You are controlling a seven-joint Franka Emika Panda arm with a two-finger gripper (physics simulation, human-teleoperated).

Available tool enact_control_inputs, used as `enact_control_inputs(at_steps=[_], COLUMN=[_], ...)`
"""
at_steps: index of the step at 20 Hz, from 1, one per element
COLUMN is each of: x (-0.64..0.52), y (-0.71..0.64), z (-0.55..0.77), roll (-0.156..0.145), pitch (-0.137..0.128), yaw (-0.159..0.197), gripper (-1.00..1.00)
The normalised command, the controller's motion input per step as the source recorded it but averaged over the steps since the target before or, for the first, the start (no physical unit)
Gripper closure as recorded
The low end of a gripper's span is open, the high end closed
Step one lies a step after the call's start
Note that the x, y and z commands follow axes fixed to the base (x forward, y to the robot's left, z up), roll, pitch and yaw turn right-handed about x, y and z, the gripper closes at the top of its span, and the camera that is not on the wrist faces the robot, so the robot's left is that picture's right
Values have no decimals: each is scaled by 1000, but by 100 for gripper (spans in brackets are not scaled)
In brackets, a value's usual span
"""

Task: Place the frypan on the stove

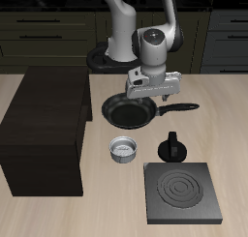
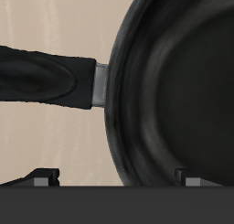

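Observation:
The frypan (image 1: pixel 128 112) is a round black pan with a long straight handle (image 1: pixel 184 107). It lies on the table behind the small bowl and the stove's knob. My gripper (image 1: pixel 157 98) hovers just above it, where the handle meets the rim. In the wrist view the pan (image 2: pixel 178 90) and its handle (image 2: pixel 41 74) fill the frame, and my two fingertips (image 2: pixel 41 178) stand wide apart with nothing between them. The stove (image 1: pixel 181 191) is a dark grey slab with spiral rings near the table's front edge. Nothing is on it.
A big dark brown box (image 1: pixel 44 130) stands beside the pan. A small silver-grey bowl (image 1: pixel 124 148) and the stove's black turning knob (image 1: pixel 173 146) sit between the pan and the stove.

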Motion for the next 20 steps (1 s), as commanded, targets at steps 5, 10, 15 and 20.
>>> enact_control_inputs(at_steps=[5, 10, 15, 20], x=[122, -28, -13, 49], y=[-54, -30, 29, -22], z=[-82, 62, 40, 38], roll=[-4, -3, 10, -5], pitch=[13, -28, -1, 1], yaw=[-9, -1, 0, 9], gripper=[100, 100, 100, 100])
